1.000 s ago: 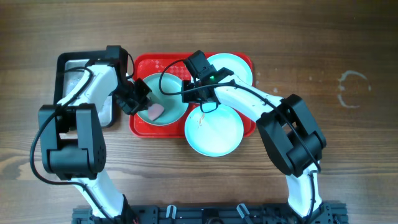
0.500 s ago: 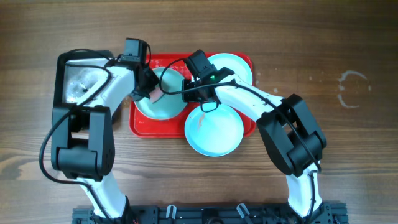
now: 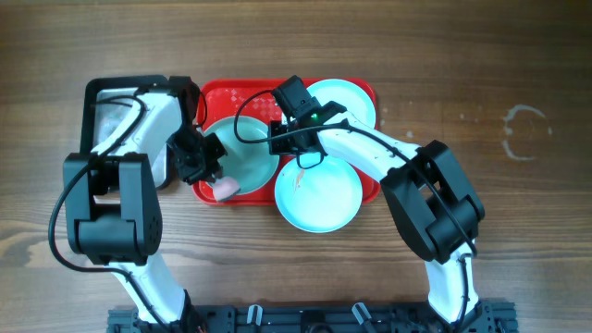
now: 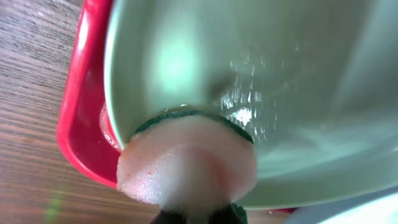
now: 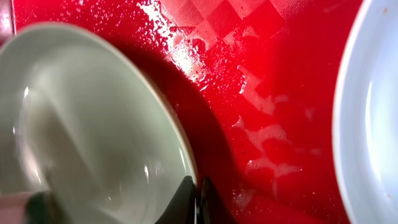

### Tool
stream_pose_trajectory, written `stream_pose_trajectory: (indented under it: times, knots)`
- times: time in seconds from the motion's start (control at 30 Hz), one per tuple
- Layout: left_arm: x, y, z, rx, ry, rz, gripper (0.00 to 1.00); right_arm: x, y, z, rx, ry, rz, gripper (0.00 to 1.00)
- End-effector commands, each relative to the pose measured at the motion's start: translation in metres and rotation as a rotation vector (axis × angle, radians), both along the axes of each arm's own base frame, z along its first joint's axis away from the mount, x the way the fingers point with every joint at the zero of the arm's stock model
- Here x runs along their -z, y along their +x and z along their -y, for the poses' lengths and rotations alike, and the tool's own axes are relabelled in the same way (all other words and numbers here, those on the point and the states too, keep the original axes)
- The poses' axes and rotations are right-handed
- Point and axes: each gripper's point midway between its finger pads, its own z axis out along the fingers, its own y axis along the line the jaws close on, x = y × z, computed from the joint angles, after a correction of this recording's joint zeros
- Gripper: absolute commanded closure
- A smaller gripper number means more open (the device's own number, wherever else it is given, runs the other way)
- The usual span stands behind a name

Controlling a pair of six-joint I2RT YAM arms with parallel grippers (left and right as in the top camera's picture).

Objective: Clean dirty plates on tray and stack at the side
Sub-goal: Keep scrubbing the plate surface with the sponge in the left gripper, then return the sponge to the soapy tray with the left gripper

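Three pale blue plates lie on or over the red tray. The left plate is tilted, and my right gripper is shut on its rim. My left gripper is shut on a pink sponge with a green scrub side, pressed against this plate's lower rim. The plate's wet inside fills the left wrist view. A second plate overhangs the tray's front edge. A third plate lies at the back right of the tray.
A black-rimmed metal pan stands left of the tray, under my left arm. The tray floor is wet with foam patches. Bare wooden table lies to the right and in front.
My left gripper has swept the sponge from near the plate's middle down to its front left rim. The right gripper has kept its hold on the plate.
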Motion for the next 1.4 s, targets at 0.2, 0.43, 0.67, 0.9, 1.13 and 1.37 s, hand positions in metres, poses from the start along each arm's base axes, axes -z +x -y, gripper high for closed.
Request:
stream_pose_trajectory:
  times: [0.2, 0.43, 0.67, 0.9, 1.13, 1.37]
  knots:
    - [-0.106, 0.090, -0.017, 0.058, 0.097, 0.364, 0.96, 0.008, 0.003, 0.003, 0.007, -0.019, -0.003, 0.96]
    - [-0.126, 0.086, -0.131, -0.083, 0.509, 0.386, 0.96, 0.008, 0.004, 0.003, 0.007, -0.015, 0.002, 0.96]
    - [-0.084, 0.085, -0.155, -0.141, 0.529, 0.386, 0.85, 0.007, 0.003, 0.001, 0.002, -0.005, -0.001, 0.95]
    - [-0.037, 0.089, -0.174, -0.159, 0.642, 0.453, 0.83, 0.007, 0.003, 0.000, -0.016, -0.009, 0.006, 0.96]
    - [-0.037, 0.086, -0.171, -0.159, 0.631, 0.454, 0.00, 0.005, 0.006, -0.003, -0.016, 0.005, 0.019, 0.76]
    - [-0.154, 0.075, -0.154, -0.212, 0.555, 0.681, 0.00, 0.006, 0.003, -0.007, -0.021, 0.007, 0.019, 0.82]
